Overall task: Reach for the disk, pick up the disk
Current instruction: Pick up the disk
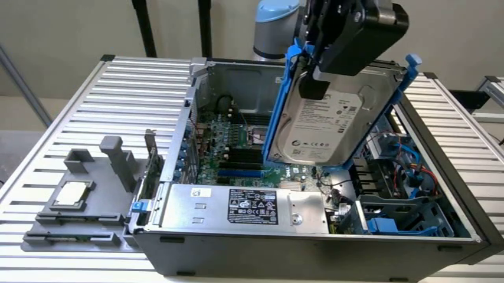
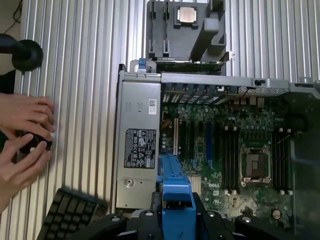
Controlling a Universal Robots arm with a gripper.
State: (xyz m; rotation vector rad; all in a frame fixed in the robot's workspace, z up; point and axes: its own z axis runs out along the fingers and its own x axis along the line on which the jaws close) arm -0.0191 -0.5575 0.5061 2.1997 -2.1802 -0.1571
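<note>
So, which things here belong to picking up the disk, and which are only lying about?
Belong to the job:
- disk, lifted above the open case, tilted
- gripper, shut on the disk's blue rail

Lying about:
- computer case
- power supply
- grey tray with chip
- keyboard
- person's hands

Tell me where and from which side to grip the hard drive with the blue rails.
Grip the hard drive by its upper end, coming from above. It hangs tilted over the open computer case, label showing, and the gripper already clasps that end; the blue rails flank its long edges.
</note>
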